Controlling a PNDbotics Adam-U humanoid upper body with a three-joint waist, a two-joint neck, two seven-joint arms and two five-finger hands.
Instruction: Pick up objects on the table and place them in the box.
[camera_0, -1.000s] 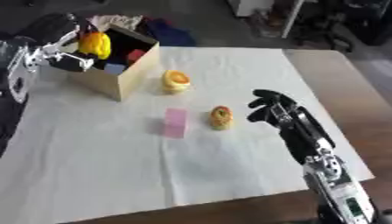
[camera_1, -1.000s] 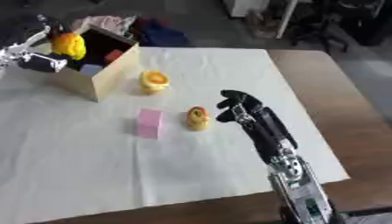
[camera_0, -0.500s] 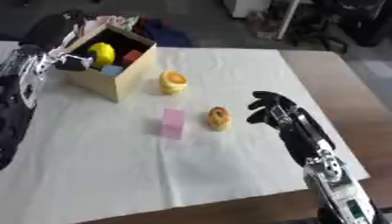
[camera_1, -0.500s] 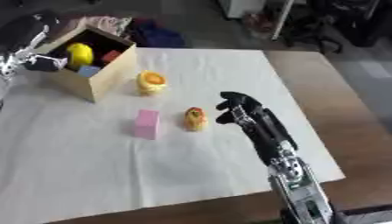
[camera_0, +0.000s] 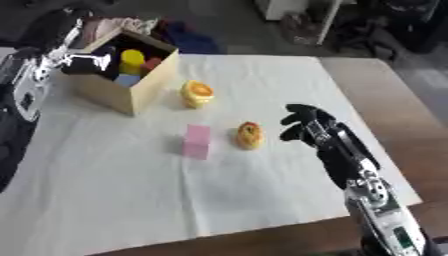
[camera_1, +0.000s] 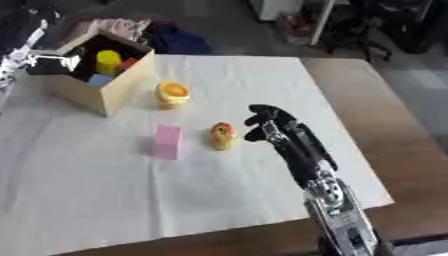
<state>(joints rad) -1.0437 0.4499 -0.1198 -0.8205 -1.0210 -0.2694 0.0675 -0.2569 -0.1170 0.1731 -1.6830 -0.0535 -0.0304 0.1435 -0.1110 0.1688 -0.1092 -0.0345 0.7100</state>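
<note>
We counted one cardboard box (camera_0: 131, 95) holding three things that we could make out: one yellow piece (camera_0: 132, 61), one red piece (camera_0: 152, 64) and one blue piece (camera_0: 128, 80). On the white cloth (camera_0: 131, 190) lay one pink block (camera_0: 197, 141) and two yellow-orange toys (camera_0: 198, 93) (camera_0: 249, 135). Two robot hands showed, left hand (camera_0: 83, 62) and right hand (camera_0: 304, 125).

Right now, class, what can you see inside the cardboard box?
Inside the cardboard box stand a yellow object, something red and a light blue piece. The left hand and the near wall hide the rest.
</note>
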